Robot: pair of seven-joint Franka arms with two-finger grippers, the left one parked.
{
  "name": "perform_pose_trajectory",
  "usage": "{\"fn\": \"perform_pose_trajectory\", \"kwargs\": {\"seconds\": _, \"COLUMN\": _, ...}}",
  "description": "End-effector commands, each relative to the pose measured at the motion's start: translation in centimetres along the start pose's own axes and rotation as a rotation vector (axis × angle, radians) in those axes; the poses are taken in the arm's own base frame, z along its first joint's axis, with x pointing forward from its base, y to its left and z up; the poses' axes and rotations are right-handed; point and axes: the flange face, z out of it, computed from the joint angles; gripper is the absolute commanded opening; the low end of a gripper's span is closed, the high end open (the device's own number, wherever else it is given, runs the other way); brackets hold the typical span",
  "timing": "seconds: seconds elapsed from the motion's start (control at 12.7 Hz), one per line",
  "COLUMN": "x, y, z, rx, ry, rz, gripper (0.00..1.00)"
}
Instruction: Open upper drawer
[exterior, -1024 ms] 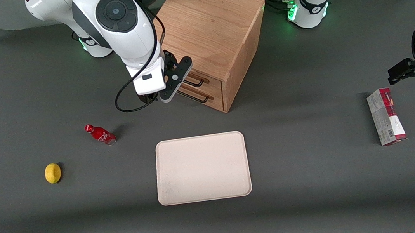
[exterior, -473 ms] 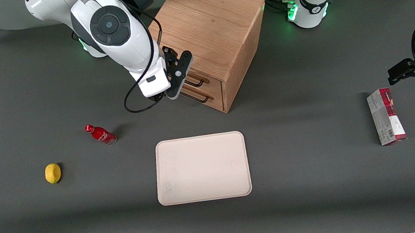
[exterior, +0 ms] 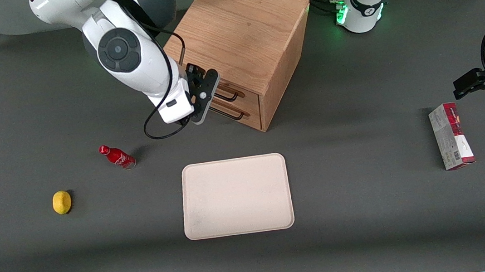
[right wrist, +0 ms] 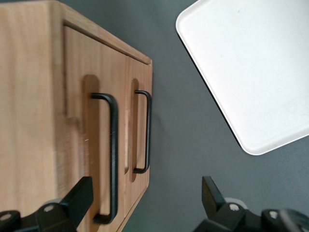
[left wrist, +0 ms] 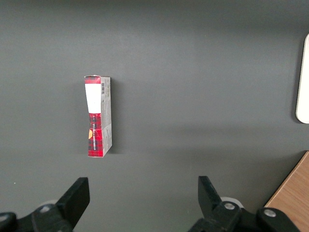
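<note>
The oak cabinet stands at the back of the table, with both drawer fronts closed flush. The upper drawer carries a long black wire handle. The lower drawer's matching handle sits just beneath it. My right gripper hovers open in front of the drawers, close to the end of the handles toward the working arm's end. One finger lies over the upper drawer's face beside its handle, and the other is over bare table. Nothing is between them.
A cream tray lies on the table nearer the front camera than the cabinet. A red bottle and a lemon lie toward the working arm's end. A red and grey box lies toward the parked arm's end.
The arm's wrist has swung toward the working arm's end and the gripper has turned and shifted slightly in front of the drawers. It stays open; the drawers have not moved.
</note>
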Motion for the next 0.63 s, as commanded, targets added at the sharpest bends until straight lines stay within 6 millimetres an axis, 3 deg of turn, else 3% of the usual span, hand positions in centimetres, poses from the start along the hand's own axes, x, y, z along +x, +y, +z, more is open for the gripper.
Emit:
{"fn": "perform_pose_trajectory", "kwargs": {"seconds": 0.0, "x": -1.3, "y": -0.2, "z": 1.7, "rx": 0.02, "ry": 0.027, "rz": -0.008, "gripper": 1.0}}
{"fn": "perform_pose_trajectory", "kwargs": {"seconds": 0.55, "x": -1.1, "y": -1.6, "z": 5.7, "rx": 0.057, "ry": 0.021, "rz": -0.011, "gripper": 1.0}}
